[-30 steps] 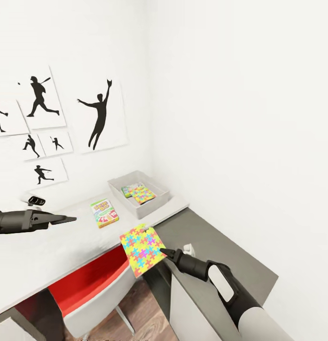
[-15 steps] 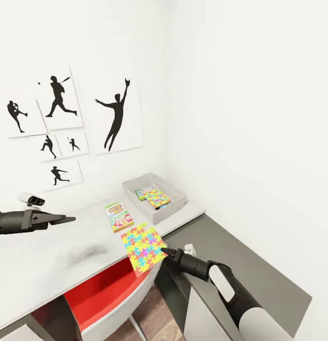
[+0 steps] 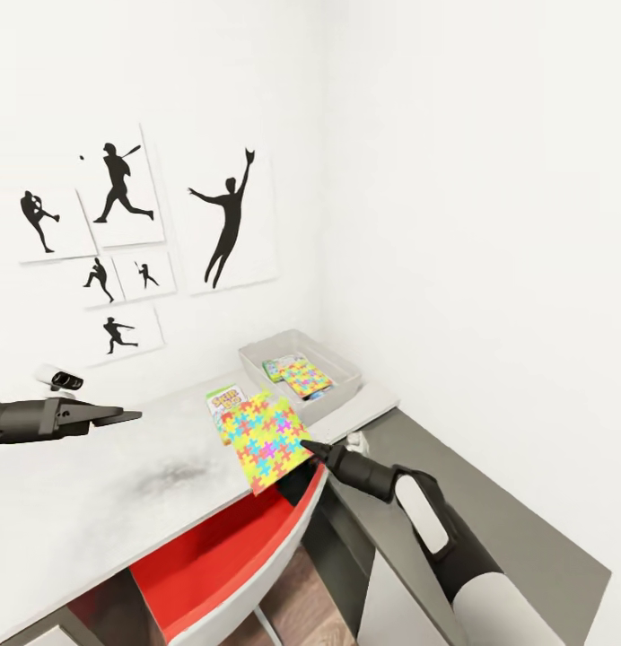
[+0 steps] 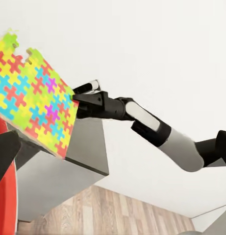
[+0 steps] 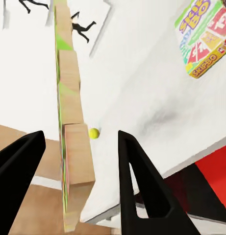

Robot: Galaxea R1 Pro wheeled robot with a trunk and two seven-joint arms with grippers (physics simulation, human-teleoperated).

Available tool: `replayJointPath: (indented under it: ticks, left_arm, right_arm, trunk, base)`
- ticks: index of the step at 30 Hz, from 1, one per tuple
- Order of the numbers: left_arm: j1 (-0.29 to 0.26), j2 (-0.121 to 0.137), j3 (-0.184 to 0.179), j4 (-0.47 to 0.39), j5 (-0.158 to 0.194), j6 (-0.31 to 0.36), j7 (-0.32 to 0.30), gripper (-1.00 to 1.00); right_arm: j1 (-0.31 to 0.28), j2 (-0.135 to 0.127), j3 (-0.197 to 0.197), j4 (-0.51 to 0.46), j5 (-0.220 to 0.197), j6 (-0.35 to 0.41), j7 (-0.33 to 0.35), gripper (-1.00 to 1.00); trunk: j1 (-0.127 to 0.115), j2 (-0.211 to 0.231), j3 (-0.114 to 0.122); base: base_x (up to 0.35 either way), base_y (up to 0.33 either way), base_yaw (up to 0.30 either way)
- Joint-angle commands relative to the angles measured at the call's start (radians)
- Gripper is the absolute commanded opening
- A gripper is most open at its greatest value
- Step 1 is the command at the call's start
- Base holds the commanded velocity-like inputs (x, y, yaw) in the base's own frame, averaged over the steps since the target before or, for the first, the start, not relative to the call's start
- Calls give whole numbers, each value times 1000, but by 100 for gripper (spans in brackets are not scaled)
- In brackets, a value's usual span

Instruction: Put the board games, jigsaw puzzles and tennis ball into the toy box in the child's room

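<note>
Jigsaw puzzle (image 3: 266, 440): you have it pinched by one corner in the right gripper (image 3: 310, 446), held in the air over the near edge of the table (image 3: 104, 502), short of the toy box (image 3: 346, 370).
Left gripper (image 3: 122, 415): it hangs over the table's left part with nothing in it; whether its fingers are apart I cannot tell.
Handling: judge it thin, stiff and light; seen edge-on in the right wrist view (image 5: 68, 122) it keeps flat, so a corner hold may let it swing.
Skip-Bo box (image 3: 223, 401): flat on the table, partly behind the puzzle.
Tennis ball (image 5: 94, 133): on the table, far from the box.
Toy box: already holds a puzzle and a game.
</note>
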Motion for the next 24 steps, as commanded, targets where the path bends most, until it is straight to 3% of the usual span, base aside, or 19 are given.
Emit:
replayJointPath:
  ticks: [1, 7, 14, 24]
  left_arm:
    - [-1, 1, -3, 1, 0, 11, -5, 100]
    - [-2, 1, -3, 1, -1, 11, -5, 100]
    - [-1, -5, -5, 1, -3, 11, -5, 100]
    - [0, -5, -6, 1, -2, 11, -5, 100]
  right_arm:
    - [-1, 0, -2, -54, 2, 34, -31, -100]
    - [13, 0, -28, -243, -11, 194, -163, -100]
    - [20, -1, -109, -305, -13, 223, -182, -100]
    - [33, 0, -114, -306, -12, 216, -184, -100]
  trunk:
    - [1, -2, -3]
    - [1, -2, -3]
    - [1, -2, -3]
    - [1, -2, -3]
  base:
    - [67, 223, 0]
    - [91, 221, 0]
    - [102, 159, 0]
    - [20, 12, 0]
